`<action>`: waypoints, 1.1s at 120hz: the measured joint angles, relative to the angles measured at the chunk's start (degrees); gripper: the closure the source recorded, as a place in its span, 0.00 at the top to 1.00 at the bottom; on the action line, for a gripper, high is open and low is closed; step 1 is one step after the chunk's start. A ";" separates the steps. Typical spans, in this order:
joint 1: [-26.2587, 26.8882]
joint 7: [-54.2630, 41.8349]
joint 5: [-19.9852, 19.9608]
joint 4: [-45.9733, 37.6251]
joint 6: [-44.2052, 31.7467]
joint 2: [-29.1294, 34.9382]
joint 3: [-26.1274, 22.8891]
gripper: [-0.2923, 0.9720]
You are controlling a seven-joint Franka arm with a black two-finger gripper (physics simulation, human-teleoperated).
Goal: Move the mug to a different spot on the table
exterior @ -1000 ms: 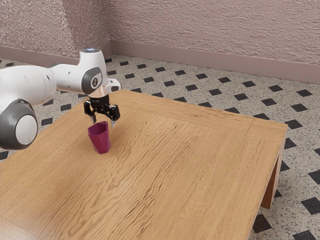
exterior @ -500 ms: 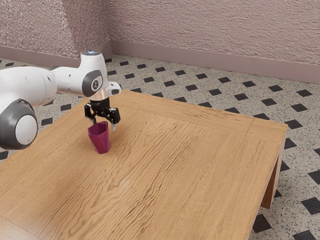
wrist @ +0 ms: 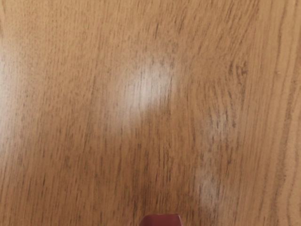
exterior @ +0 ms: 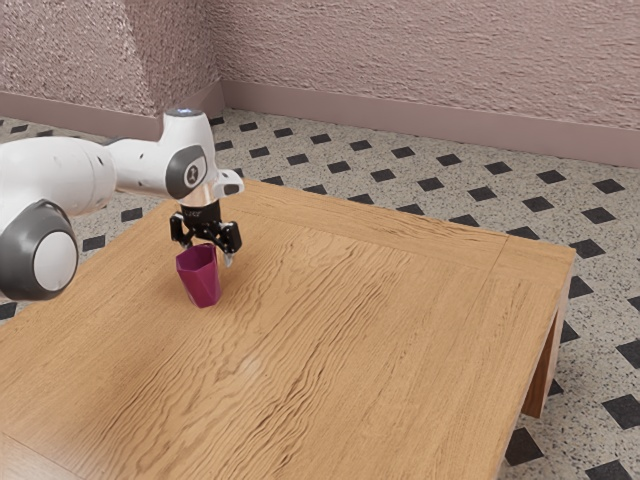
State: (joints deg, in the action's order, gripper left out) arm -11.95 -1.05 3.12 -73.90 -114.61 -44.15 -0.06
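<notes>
A dark magenta mug (exterior: 200, 274) with faceted sides stands upright on the wooden table (exterior: 330, 330), toward the exterior view's left. My black gripper (exterior: 205, 252) hangs open right over its rim, one finger on each side of the mug's top and neither touching it. A sliver of the mug's rim (wrist: 161, 220) shows just under my hand in the wrist view, with bare table wood (wrist: 150, 103) beyond it.
The table stretches wide toward the exterior view's right, ending at an edge (exterior: 560, 300) with tiled floor (exterior: 600, 200) below. My white arm (exterior: 90, 180) reaches in from the left. A textured wall (exterior: 400, 50) stands behind.
My gripper has come down a little and shifted slightly, closing in on the mug's rim. The mug has stayed where it was.
</notes>
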 joint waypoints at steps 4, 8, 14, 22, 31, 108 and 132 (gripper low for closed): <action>-0.03 0.00 -0.09 0.01 0.00 -0.01 -0.01 0.76; -0.06 -0.03 -0.12 0.03 0.00 -0.02 -0.02 0.75; -0.07 -0.13 -0.09 0.01 0.00 -0.01 -0.01 0.69; -0.14 -0.24 -0.05 -0.03 -0.01 0.04 0.04 0.59; -0.15 -0.33 0.00 -0.04 0.00 0.11 0.05 0.51; -1.71 0.08 -6.27 1.51 10.59 0.95 0.63 0.23; -3.39 1.91 -10.06 2.47 20.19 0.99 0.71 0.19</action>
State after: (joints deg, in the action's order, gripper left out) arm -15.34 0.87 -6.94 -71.43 -94.42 -43.16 0.65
